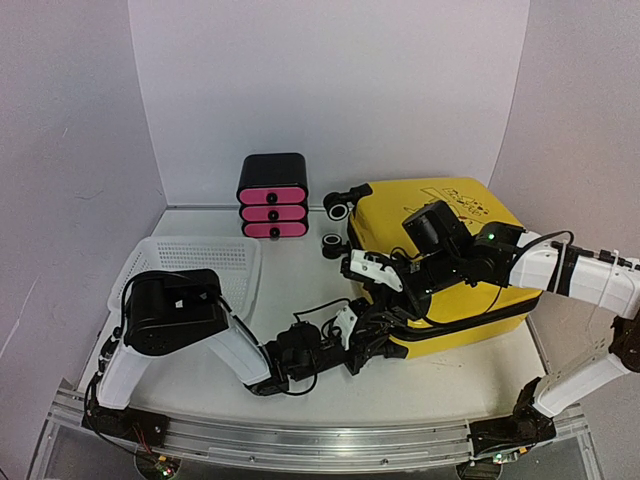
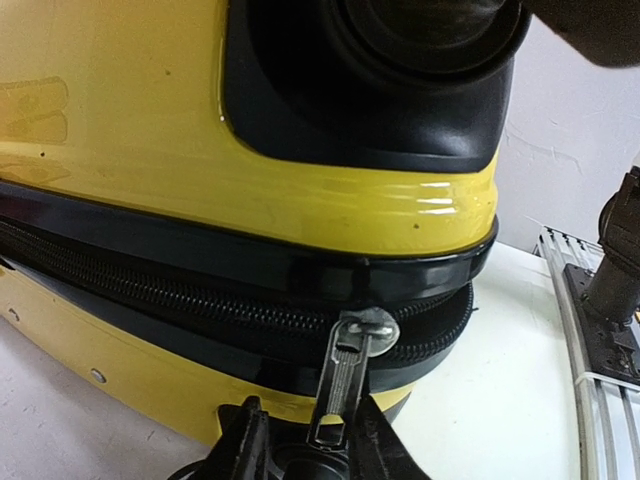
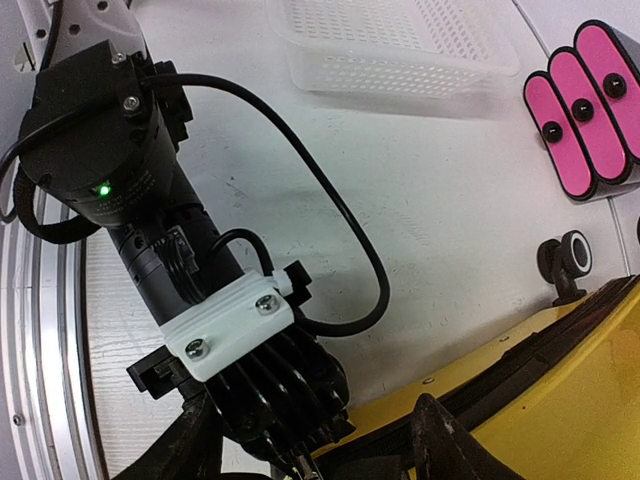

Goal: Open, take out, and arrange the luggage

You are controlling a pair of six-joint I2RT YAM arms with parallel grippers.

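The yellow luggage (image 1: 450, 270) lies flat at the right of the table, lid up, its black zipper band (image 2: 150, 290) parted at the near-left corner. My left gripper (image 2: 315, 435) is low at the case's near-left corner (image 1: 368, 332). The metal zipper pull (image 2: 345, 385) hangs between its fingers, touching the right finger (image 2: 385, 440); the left finger stands apart from it. My right gripper (image 3: 315, 450) is closed about the black part of that same corner (image 1: 385, 295), above the left gripper (image 3: 290, 400). The case's yellow shell also shows in the right wrist view (image 3: 580, 400).
A black-and-pink drawer box (image 1: 272, 195) stands at the back, left of the case's wheels (image 1: 338, 210). A white mesh basket (image 1: 200, 265) sits at the left. The left arm's cable (image 3: 330, 200) loops over the table. A metal rail (image 2: 600, 330) runs along the near edge.
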